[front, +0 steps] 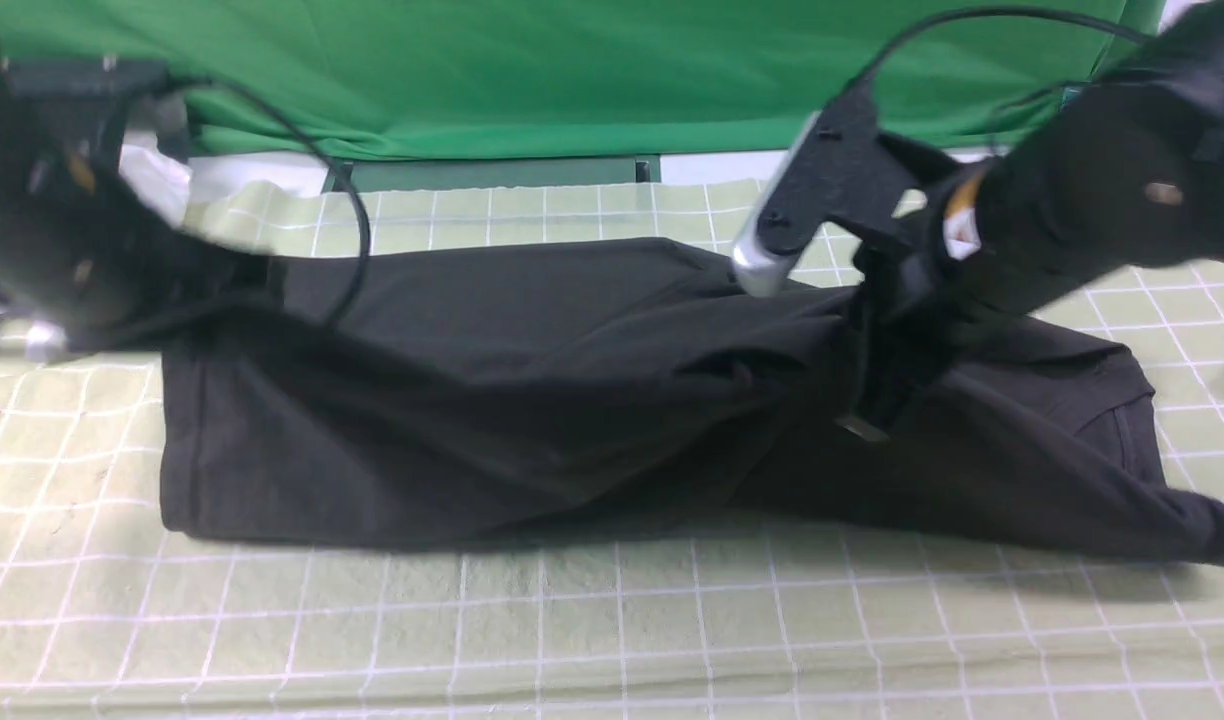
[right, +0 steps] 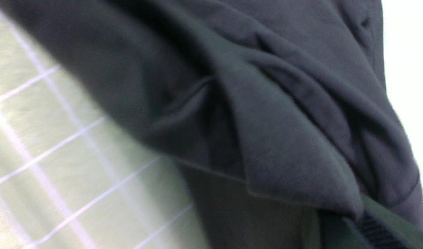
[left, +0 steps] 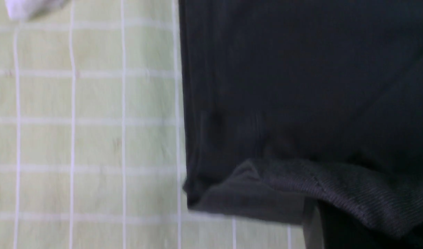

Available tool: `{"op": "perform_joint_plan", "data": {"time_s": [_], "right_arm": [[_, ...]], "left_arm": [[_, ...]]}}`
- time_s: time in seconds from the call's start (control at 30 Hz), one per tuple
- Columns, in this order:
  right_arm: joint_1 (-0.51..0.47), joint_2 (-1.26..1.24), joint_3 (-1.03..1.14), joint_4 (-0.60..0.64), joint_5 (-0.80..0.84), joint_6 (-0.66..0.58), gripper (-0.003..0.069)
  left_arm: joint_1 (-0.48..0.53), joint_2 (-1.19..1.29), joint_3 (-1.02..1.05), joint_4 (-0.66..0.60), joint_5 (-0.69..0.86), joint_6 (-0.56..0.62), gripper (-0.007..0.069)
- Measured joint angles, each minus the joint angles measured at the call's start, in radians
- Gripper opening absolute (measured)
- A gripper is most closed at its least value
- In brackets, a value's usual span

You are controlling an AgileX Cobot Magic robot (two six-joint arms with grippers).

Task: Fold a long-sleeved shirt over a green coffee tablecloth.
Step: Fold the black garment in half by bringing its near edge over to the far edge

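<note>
Cotton, soft and limp: the long-sleeved shirt (front: 532,400) lies in a long band across the green coffee tablecloth (front: 572,620) and will likely sag wherever unsupported (best taken at hems and corners). The left gripper (front: 237,285) is clamped on its far left corner. The right gripper (front: 877,345), jaws closed, pinches a raised bunch toward the right end.

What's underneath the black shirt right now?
The pale green grid tablecloth lies under the black shirt, showing on every side. Anything else beneath its folds is hidden.
</note>
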Motion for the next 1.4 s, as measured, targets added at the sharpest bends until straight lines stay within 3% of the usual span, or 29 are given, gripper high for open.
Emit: {"op": "perform_joint_plan", "data": {"time_s": [0.23, 0.47, 0.87, 1.0, 1.07, 1.23, 1.4], "right_arm": [[-0.058, 0.207, -0.198, -0.001, -0.054, -0.022, 0.0027], [-0.09, 0.38, -0.363, -0.003, -0.097, -0.037, 0.0027], [-0.147, 0.541, -0.451, -0.003, -0.243, -0.027, 0.0032], [-0.148, 0.559, -0.453, -0.003, -0.319, -0.022, 0.0088], [-0.148, 0.562, -0.453, -0.003, -0.346, -0.018, 0.0156], [-0.148, 0.559, -0.456, -0.002, -0.35, -0.015, 0.0329], [-0.148, 0.496, -0.456, -0.002, -0.211, -0.005, 0.0362]], "left_arm": [[0.08, 0.293, -0.27, -0.007, -0.017, 0.007, 0.0016], [0.093, 0.515, -0.463, -0.01, -0.026, -0.023, 0.0016], [0.118, 0.669, -0.599, 0.01, -0.024, -0.105, 0.0017], [0.121, 0.686, -0.601, 0.008, -0.03, -0.105, 0.0024], [0.122, 0.693, -0.601, -0.002, -0.032, -0.105, 0.0039], [0.123, 0.702, -0.603, 0.008, -0.032, -0.105, 0.0162], [0.124, 0.695, -0.671, 0.083, 0.051, -0.136, 0.0332]]}}
